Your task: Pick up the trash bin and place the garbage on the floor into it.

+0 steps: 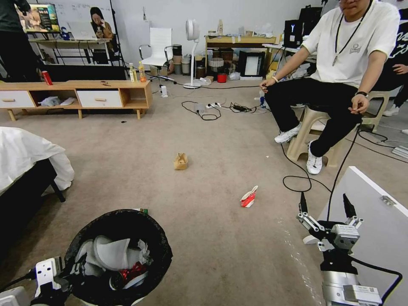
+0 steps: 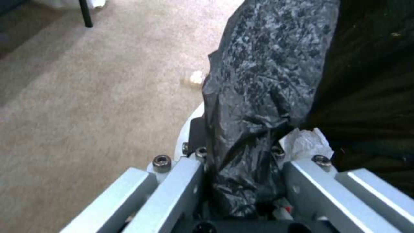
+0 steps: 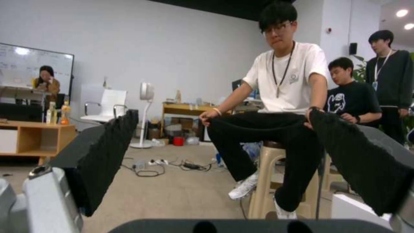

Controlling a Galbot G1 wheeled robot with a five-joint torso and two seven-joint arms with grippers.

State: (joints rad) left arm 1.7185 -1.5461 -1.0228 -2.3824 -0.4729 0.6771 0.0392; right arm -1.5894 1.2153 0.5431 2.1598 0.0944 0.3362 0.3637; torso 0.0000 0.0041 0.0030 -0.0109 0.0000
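Left tool (image 1: 68, 272) clamped on trash bin (image 1: 121, 255) rim, near left. Right tool (image 1: 325, 210) wide, holding nothing, near right. On floor (image 1: 204, 255): tan paper bag (image 1: 180, 161) centre, red-white carton (image 1: 248, 197) right of it.

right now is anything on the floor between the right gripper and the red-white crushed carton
Nothing visible does. The right gripper hangs open above bare carpet, and the red-white crushed carton lies ahead to its left; the black cable loops off to one side.

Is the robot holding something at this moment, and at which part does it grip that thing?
Yes. The left gripper is shut on the trash bin, pinching its bag-covered rim between its fingers. The right gripper is open and holds nothing.
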